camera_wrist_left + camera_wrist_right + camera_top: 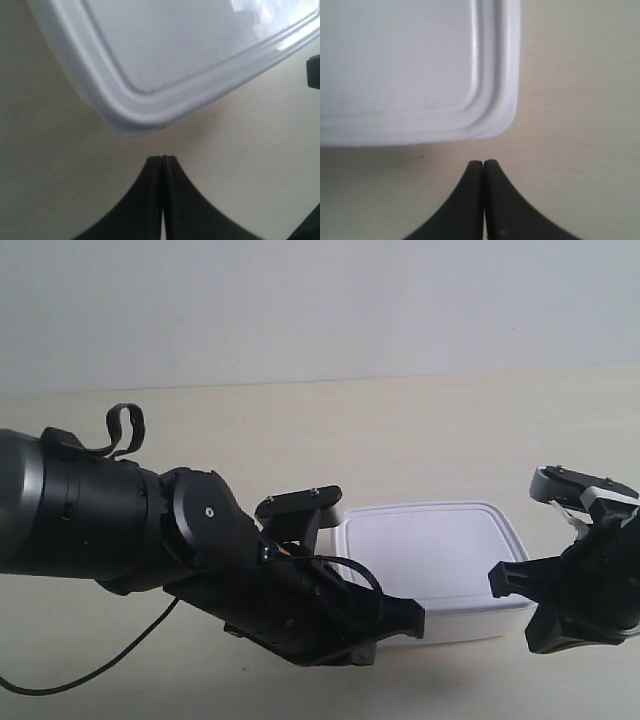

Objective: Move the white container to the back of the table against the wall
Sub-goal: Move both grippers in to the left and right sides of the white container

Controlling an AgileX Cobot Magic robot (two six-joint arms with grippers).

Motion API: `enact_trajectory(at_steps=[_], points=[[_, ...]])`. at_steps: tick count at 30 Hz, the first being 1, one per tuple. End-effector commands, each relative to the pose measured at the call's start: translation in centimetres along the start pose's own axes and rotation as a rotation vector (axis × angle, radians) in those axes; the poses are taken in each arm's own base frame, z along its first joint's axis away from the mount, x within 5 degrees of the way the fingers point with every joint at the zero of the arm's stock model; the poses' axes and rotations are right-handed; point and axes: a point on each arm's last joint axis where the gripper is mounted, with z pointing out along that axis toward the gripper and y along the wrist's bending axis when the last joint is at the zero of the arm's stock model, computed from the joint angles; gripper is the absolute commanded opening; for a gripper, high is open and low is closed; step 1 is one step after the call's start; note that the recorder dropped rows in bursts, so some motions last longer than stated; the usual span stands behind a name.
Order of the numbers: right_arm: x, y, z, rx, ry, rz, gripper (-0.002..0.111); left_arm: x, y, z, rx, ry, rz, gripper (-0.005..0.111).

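The white container (432,558) lies flat with its lid on, toward the front of the table (420,430) and well short of the wall (300,300). The left gripper (161,159) is shut and empty, its tips a short way off one rounded near corner of the container (165,60). In the exterior view this gripper (412,620) is at the box's front left. The right gripper (483,162) is also shut and empty, just off the other near corner of the container (410,65). It shows in the exterior view (505,582) at the box's front right.
A black cable (100,665) trails over the table below the bulky arm at the exterior view's left. Bare table surface stretches between the container's far side and the wall. A dark part (314,72) shows at the edge of the left wrist view.
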Motion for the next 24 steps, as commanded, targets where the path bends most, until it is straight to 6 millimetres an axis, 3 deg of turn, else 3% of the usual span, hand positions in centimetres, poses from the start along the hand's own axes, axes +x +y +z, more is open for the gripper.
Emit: enact_trajectory(at_steps=[1, 11, 24], points=[[-0.4, -0.2, 0.4, 0.006, -0.011, 0.001, 0.0, -0.2, -0.1, 0.3, -0.001, -0.02, -0.003, 0.0], [-2.1, 0.3, 0.0, -0.001, -0.042, -0.03, 0.0, -0.8, 0.1, 0.4, -0.018, -0.092, -0.006, 0.0], [-2.9, 0.1, 1.1, 0.017, -0.024, -0.035, 0.0, -2.3, 0.6, 1.8, -0.034, -0.105, -0.015, 0.0]])
